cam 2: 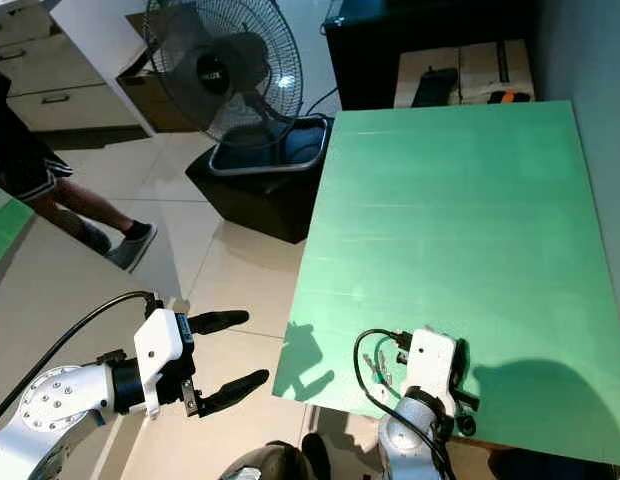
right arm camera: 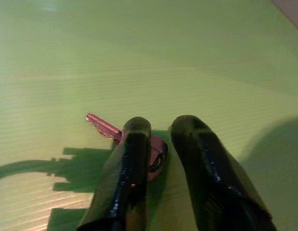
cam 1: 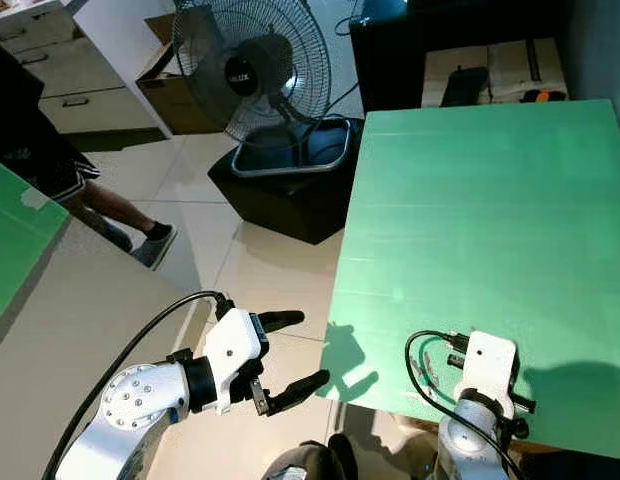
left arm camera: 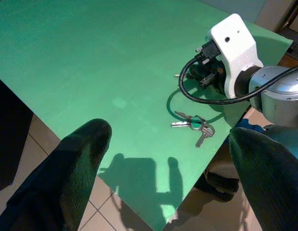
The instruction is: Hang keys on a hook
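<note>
Keys point(left arm camera: 194, 124) are lying flat on the green table point(cam 1: 490, 220) near its front edge, one right under my right gripper point(right arm camera: 161, 139), whose fingers are slightly apart, and the others in a bunch beside it. They look light, hard and slippery, so I'd pinch at the ring where the keys meet. Left gripper point(cam 1: 293, 352) hovers wide open off the table's edge. No hook spotted.

The right gripper's fingers point(right arm camera: 132, 159) cover part of one key point(right arm camera: 103, 126) (its blade shows).
</note>
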### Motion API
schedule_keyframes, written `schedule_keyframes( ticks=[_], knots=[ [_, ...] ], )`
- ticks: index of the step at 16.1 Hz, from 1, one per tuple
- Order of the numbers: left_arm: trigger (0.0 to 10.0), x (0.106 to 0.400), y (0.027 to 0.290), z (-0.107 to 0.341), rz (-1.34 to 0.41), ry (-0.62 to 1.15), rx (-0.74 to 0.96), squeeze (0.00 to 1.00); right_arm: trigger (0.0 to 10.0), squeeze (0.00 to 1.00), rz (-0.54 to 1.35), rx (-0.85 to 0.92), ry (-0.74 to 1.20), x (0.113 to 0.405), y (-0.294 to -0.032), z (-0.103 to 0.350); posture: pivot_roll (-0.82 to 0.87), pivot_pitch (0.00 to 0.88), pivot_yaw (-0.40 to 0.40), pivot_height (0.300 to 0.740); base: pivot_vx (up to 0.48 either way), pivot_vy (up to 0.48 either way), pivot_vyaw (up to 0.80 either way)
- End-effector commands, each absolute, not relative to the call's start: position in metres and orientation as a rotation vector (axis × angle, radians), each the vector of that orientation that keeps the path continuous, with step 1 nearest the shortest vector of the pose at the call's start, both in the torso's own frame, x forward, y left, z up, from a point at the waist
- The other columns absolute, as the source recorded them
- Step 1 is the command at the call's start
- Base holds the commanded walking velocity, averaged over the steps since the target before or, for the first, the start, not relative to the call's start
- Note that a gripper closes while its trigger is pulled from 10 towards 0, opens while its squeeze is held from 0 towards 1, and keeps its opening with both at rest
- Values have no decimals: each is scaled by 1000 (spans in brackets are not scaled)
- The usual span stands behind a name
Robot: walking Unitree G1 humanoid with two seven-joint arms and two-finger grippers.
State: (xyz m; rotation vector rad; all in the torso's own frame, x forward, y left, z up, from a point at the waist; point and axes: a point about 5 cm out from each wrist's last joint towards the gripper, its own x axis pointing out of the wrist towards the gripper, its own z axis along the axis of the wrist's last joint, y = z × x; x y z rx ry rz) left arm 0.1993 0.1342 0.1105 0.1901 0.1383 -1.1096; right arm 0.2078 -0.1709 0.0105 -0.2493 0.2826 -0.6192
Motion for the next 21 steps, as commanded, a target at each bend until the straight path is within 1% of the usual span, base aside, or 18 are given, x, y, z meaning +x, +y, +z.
schedule_keyframes(
  ticks=[1,2,3,7,12,13,14,18,21],
  knots=[
    [10000,198,141,110,-1094,156,193,0,10000,1000,-598,-218,323,202,-155,4,-86,215,318,740,0,0,0],
    [10000,197,141,110,-1094,157,194,0,10000,1000,-550,-226,330,205,-153,3,-84,216,321,740,0,0,0],
    [10000,196,141,110,-1094,158,194,0,10000,0,-541,-239,329,206,-152,4,-82,218,320,740,0,0,0],
    [10000,195,141,111,-1096,158,194,0,10000,0,-511,-223,316,213,-152,3,-76,215,323,740,0,0,0],
    [10000,194,141,112,-1097,156,192,0,10000,0,-527,-248,292,214,-156,7,-80,208,321,740,0,0,0],
    [10000,195,140,112,-1099,156,187,0,10000,0,-491,-335,228,214,-149,15,-87,205,319,740,0,0,0],
    [10000,195,139,112,-1100,156,185,0,10000,0,-475,-349,212,214,-144,16,-88,205,317,740,0,0,0],
    [10000,194,139,112,-1101,159,181,0,10000,0,-457,-347,230,210,-137,10,-80,205,318,740,0,0,0],
    [10000,194,140,112,-1097,161,182,0,10000,0,-482,-335,262,209,-142,3,-75,208,318,740,0,0,0]
  ],
)
